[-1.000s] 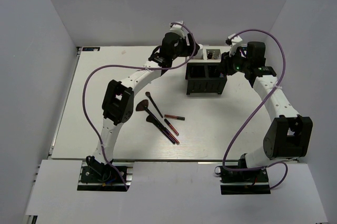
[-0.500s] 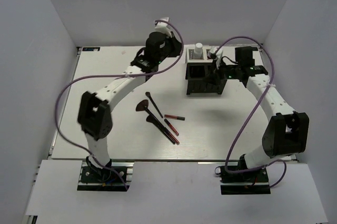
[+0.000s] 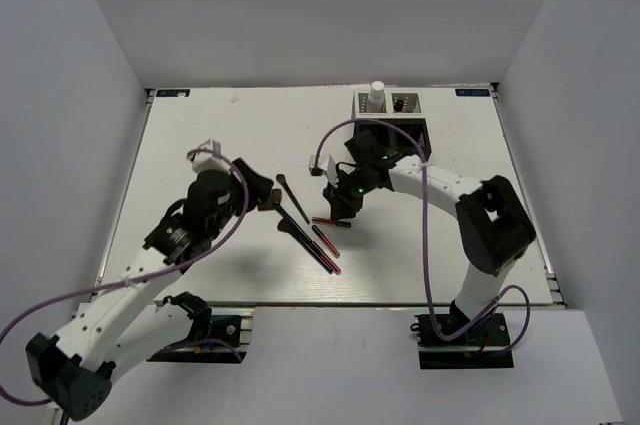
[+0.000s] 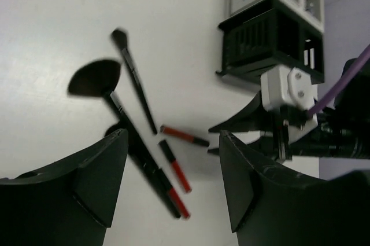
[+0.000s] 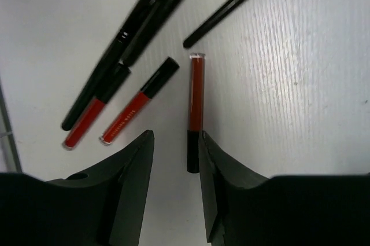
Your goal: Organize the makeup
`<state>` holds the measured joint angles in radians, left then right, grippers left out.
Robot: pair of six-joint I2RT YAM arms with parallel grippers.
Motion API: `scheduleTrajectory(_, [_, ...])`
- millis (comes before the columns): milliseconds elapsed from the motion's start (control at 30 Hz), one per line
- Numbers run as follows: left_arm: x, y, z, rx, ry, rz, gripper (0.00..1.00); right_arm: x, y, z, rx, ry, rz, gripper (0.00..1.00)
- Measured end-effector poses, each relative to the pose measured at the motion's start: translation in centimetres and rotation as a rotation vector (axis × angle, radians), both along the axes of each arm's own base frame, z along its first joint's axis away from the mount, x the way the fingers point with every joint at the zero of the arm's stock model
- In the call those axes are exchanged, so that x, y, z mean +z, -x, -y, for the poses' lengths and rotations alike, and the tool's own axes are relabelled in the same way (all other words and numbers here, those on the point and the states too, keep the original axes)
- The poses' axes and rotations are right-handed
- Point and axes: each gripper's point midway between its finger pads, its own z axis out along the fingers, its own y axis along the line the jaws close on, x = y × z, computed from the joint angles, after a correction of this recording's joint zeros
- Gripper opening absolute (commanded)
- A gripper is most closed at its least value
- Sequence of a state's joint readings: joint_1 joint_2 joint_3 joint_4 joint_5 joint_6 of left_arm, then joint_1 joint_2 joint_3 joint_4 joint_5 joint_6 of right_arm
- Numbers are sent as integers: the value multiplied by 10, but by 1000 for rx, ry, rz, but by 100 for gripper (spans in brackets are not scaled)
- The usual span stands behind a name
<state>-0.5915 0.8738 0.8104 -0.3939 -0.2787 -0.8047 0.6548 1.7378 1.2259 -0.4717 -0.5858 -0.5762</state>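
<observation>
right gripper (image 5: 173, 142) narrowly open, empty | black end of red tube (image 5: 196, 92) between its fingers, contact unclear | left gripper (image 4: 170, 139) wide open, empty | fan brush (image 4: 95, 78) mid-table, half hidden by left wrist in top view | organizer (image 3: 410, 130) upper centre, partly behind right arm

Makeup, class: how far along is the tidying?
Done: the white-capped bottle stands in the organizer. In hand: the open right tool straddles one red tube, not gripping yet. Left: brushes, two more tubes on the table; left tool open, empty.
</observation>
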Motion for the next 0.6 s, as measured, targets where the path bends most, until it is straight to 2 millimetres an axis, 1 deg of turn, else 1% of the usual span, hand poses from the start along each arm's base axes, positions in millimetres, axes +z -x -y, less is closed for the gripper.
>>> scheduleTrajectory(67, [-21, 19, -14, 41, 23, -56, 74, -20, -2, 3, -12, 60, -10, 43])
scheduleTrajectory(133, [-34, 32, -24, 76, 45, -92, 75, -33, -3, 5, -16, 106, -3, 44])
scheduleTrajectory(233, [-43, 45, -35, 117, 74, -122, 75, -44, -5, 8, -22, 157, 16, 45])
scheduleTrajectory(400, [-46, 52, -40, 150, 101, -147, 75, -52, -5, 7, -15, 206, 59, 45])
scheduleTrajectory(600, [-53, 51, -40, 158, 92, -175, 76, -60, -3, 4, -9, 238, 77, 44])
